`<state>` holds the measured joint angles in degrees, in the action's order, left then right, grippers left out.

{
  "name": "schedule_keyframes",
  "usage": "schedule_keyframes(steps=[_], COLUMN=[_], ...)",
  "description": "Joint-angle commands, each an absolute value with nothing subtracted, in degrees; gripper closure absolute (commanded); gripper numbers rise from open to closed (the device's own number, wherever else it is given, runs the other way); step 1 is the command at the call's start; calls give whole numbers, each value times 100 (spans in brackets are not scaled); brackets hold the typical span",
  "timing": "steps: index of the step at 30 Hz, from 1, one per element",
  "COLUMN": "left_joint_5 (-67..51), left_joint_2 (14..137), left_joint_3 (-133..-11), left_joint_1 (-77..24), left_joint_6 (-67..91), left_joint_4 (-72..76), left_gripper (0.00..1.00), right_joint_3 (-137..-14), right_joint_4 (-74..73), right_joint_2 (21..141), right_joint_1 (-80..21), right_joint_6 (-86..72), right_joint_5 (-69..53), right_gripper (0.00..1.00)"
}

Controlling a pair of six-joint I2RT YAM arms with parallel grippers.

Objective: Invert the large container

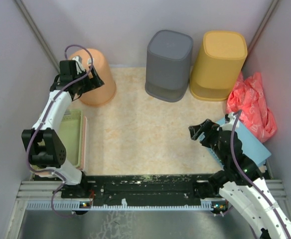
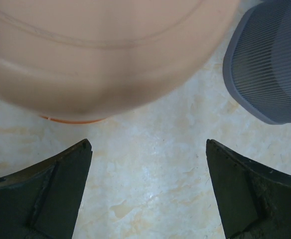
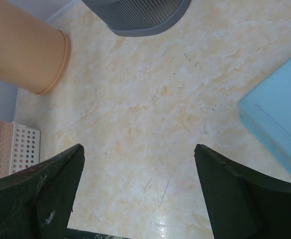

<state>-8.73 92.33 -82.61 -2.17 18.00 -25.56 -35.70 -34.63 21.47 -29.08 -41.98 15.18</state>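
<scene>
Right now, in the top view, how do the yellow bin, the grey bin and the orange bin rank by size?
1. Yellow bin and grey bin: they look about alike, so I do not rank them.
2. Orange bin: smallest, though partly hidden.

A robot test booth: plain grey panels (image 1: 110,25) wall in the marble-print table (image 1: 135,129); an aluminium rail (image 1: 28,191) edges the table's near side.
</scene>
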Motion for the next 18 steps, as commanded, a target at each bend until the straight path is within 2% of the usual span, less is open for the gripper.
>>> schedule_keyframes(steps=[1,9,15,18], left_joint_5=[614,2100,1497,1162], left_joint_2=[8181,6497,6201,6263], left_joint_3=[-8330,-7114,-6319,-6086], left_joint_1=[-1042,-1177,-819,-644], left_joint_6=[1220,1403,1602,1735], left_joint_4=[-3657,-5299,-5663,-5561], left_gripper=[0,0,1,12], right_joint_3=[-3672,-3574,-3446,-3477], right_joint_4=[-3155,-2779,-2523,-2555], right_joint_2=[2211,2624,2663,2682], right_joint_1=[-2905,-2905,-2905,-2905], right_joint_6=[-4087,-4034,-4016,-4021], right_joint_5=[1506,1215,967,922], right_gripper=[8,8,8,8])
